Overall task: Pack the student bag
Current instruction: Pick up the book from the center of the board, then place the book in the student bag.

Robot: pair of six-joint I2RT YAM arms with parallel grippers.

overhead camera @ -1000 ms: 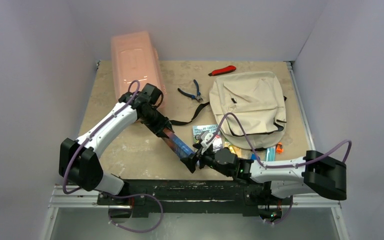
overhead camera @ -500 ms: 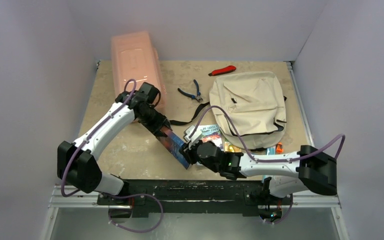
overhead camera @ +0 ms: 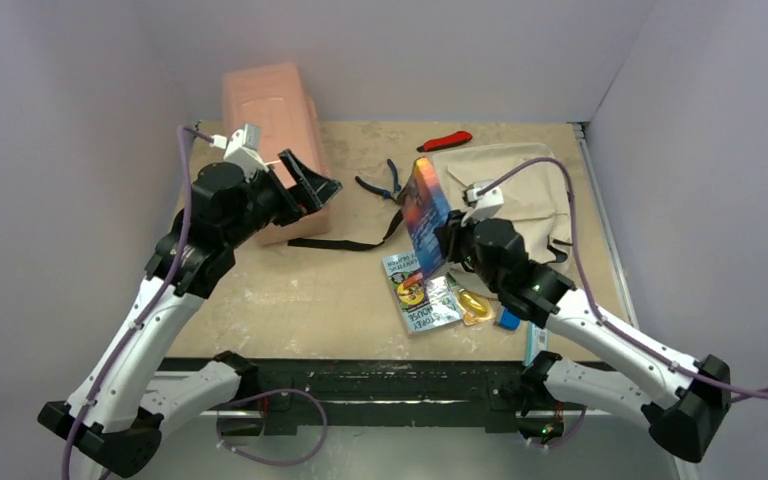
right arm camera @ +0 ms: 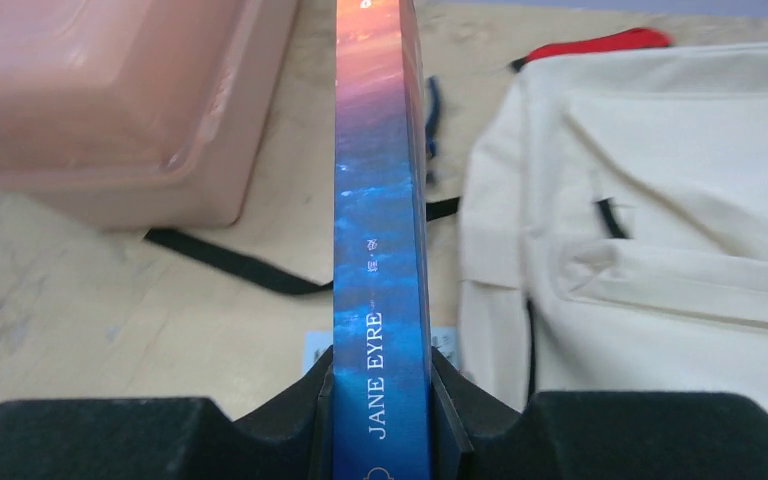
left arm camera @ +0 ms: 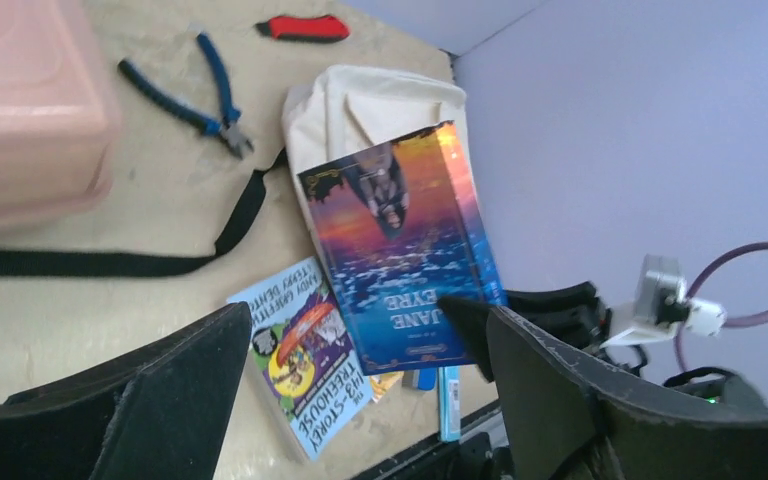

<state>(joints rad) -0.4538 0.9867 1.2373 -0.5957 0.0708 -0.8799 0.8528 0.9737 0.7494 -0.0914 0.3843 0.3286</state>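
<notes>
The student bag (overhead camera: 525, 190), cream with black straps, lies flat at the back right of the table; it also shows in both wrist views (left arm camera: 360, 100) (right arm camera: 660, 200). A blue "Jane Eyre" book (overhead camera: 425, 212) (left arm camera: 400, 240) is held upright in the air just left of the bag. My right gripper (overhead camera: 448, 250) (right arm camera: 380, 365) is shut on its lower spine (right arm camera: 380, 250). My left gripper (overhead camera: 310, 185) (left arm camera: 350, 310) is raised near the pink box, open, with nothing between its fingers.
A rigid pink box (overhead camera: 265, 120) stands at the back left. Blue-handled pliers (overhead camera: 385, 182) and a red knife (overhead camera: 447, 140) lie behind the book. A black strap (overhead camera: 345, 243) runs across the table. A Treehouse book (overhead camera: 420, 295) and small items (overhead camera: 490, 310) lie near the front.
My left gripper has opened, let go of the book and pulled up and back towards the pink box. My right gripper has shut on the book and lifted it upright beside the bag.
</notes>
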